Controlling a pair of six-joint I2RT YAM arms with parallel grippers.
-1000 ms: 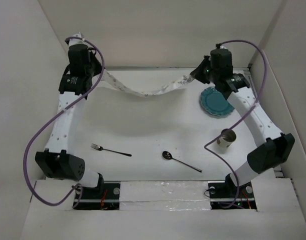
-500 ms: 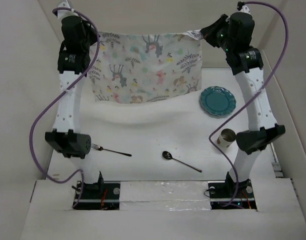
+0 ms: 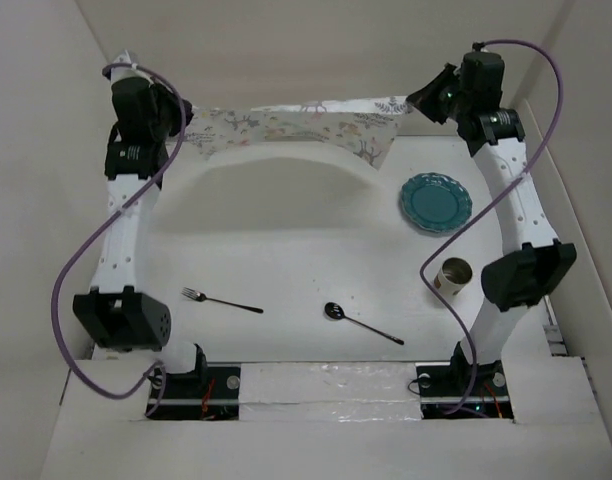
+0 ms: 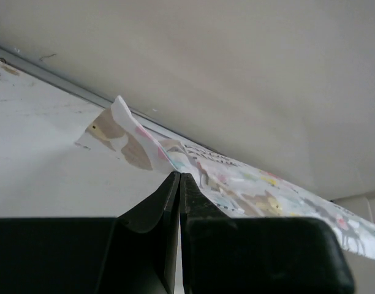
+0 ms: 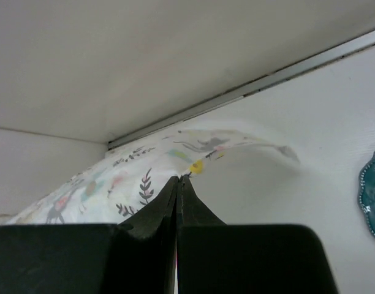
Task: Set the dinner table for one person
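Observation:
A cloth placemat (image 3: 306, 127) printed with pastel animals and leaves hangs stretched between my two grippers above the far part of the white dinner table (image 3: 286, 250). My left gripper (image 3: 184, 125) is shut on its left corner; the cloth shows in the left wrist view (image 4: 249, 184). My right gripper (image 3: 418, 100) is shut on its right corner; the cloth shows in the right wrist view (image 5: 144, 171). A teal plate (image 3: 436, 203), a metal cup (image 3: 453, 276), a fork (image 3: 221, 300) and a spoon (image 3: 361, 322) lie on the table.
White walls enclose the table at the back and both sides. The plate's rim (image 5: 371, 196) shows at the right edge of the right wrist view. Purple cables loop beside both arms.
The placemat hung as a narrow, twisted band a second ago; both grippers have since risen, and it now hangs spread wider above the far table.

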